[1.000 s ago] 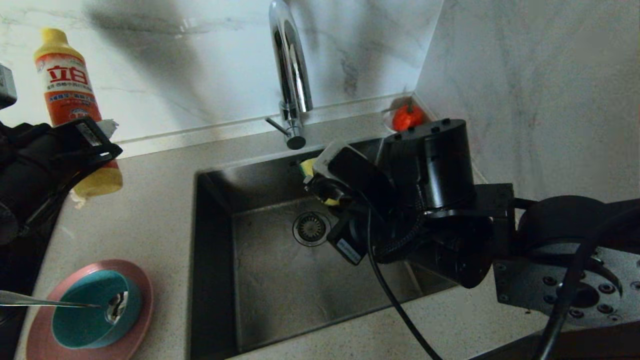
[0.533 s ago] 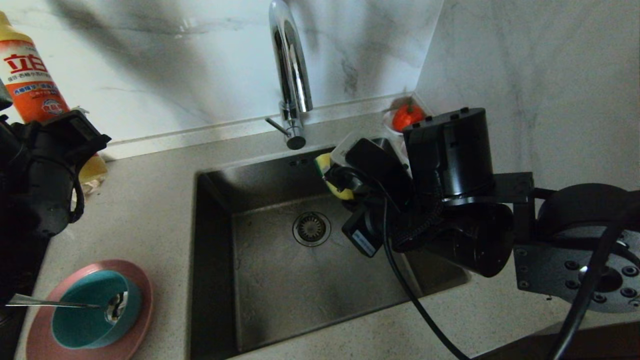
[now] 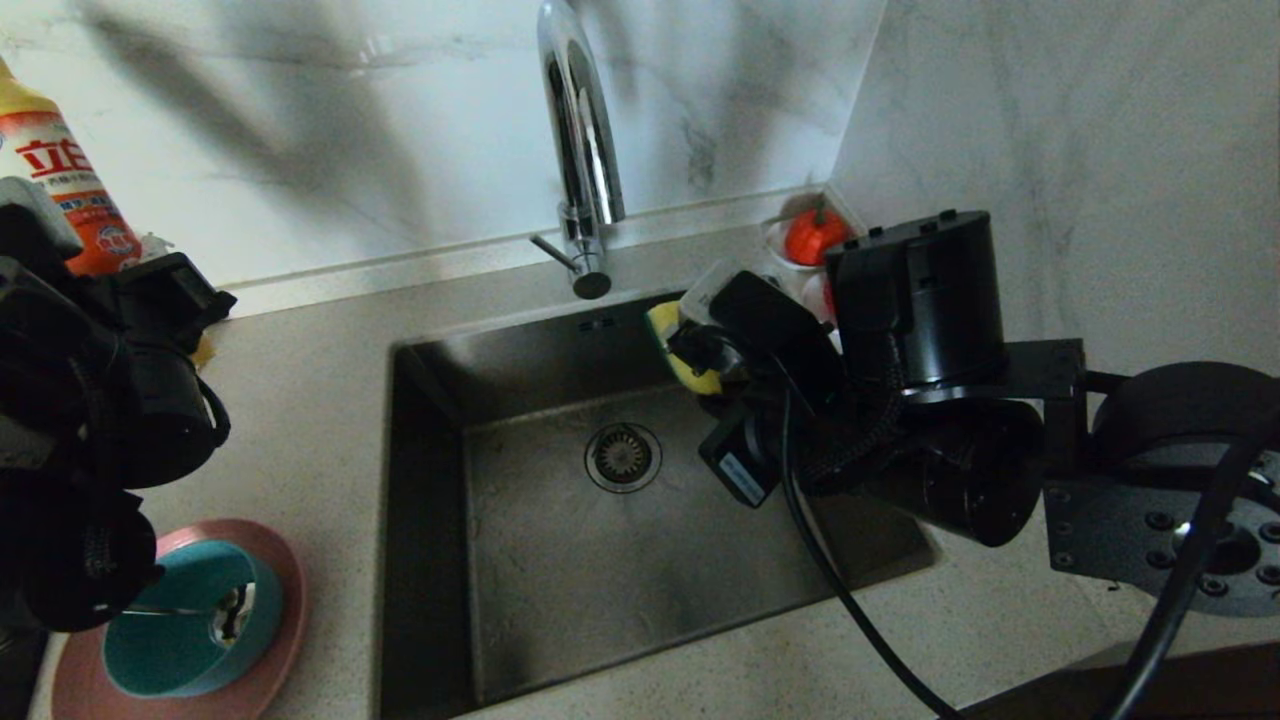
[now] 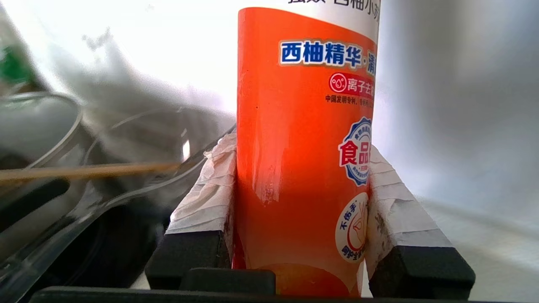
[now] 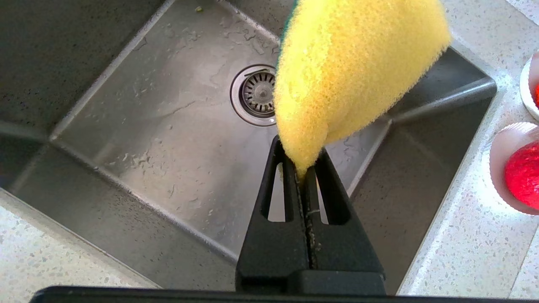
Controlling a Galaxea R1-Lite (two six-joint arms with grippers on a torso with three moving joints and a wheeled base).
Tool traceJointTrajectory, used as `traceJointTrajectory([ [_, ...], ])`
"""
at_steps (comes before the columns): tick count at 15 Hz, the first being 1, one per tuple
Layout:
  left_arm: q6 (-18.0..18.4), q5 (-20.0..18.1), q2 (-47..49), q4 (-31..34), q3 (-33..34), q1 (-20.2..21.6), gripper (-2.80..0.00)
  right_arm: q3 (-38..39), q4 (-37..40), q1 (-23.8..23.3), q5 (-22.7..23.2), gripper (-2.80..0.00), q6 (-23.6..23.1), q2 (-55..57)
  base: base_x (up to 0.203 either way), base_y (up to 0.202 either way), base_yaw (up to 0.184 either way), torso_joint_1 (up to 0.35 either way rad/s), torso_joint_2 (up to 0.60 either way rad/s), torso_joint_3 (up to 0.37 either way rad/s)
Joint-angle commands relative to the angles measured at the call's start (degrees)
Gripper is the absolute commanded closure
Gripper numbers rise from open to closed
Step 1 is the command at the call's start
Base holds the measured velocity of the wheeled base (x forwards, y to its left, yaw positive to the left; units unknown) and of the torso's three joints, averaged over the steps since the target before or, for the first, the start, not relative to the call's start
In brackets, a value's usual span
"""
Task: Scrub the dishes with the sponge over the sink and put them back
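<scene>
Yellow sponge (image 5: 353, 63), pinched, green-backed

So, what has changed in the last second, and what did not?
The left claw, closed on the orange detergent bottle, carried it toward the left edge of the head view. The right claw, shut on the sponge, drifted right over the sink. Plate, bowl and spoon stayed put.

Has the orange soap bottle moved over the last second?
Yes. In the head view the soap bottle, shut in the left gripper, has slid left, away from the tap, toward the picture's edge.
</scene>
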Motion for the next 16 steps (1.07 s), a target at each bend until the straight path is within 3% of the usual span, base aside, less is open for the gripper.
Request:
traceJointTrajectory([
  [1,0.12,0.07,4.44,-0.54,-1.43,1.45,0.00,0.07,-0.10,-0.06,-0.03,0.00,-0.18,0.42,0.000,0.000,0.000,0.000,0.00,0.000],
  [5,1.17,-3.16,9.56,-0.54,-5.99,3.76,0.00,-0.02,-0.10,-0.06,-0.02,0.00,-0.18,1.37,0.000,0.000,0.000,0.000,0.00,0.000],
  [16,5.01,-5.02,22.90,-0.54,-22.68,6.00,0.00,0.06,-0.10,-0.85,-0.02,0.00,-0.18,2.33,0.000,0.000,0.000,0.000,0.00,0.000],
])
